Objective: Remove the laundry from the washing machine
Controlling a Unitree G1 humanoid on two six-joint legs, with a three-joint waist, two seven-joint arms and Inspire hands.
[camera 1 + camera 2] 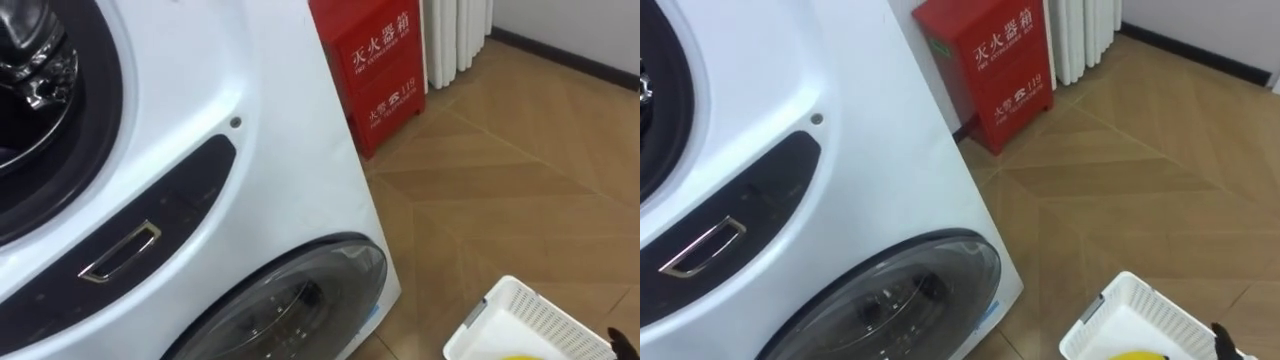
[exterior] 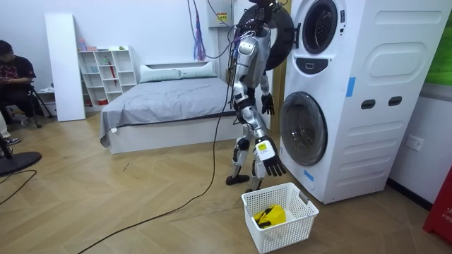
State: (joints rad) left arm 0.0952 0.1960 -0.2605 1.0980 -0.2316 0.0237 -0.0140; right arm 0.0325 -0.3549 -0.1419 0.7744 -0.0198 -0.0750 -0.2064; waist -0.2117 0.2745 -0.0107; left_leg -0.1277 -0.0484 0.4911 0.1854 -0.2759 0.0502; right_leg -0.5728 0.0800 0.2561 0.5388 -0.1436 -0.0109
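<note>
Clothes (image 2: 270,214), yellow, are lying in the basket (image 2: 277,237); probably soft, light: pinch a bunched fold. Right hand (image 2: 271,166) is hanging open above it; left hand (image 2: 267,104): cannot tell.

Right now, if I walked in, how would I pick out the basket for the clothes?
Find the tall white washing machine stack; the laundry basket stands on the floor before its lower round door. It is the white box with latticed sides and a yellow cloth inside, unlike the solid red cabinet nearby.
</note>
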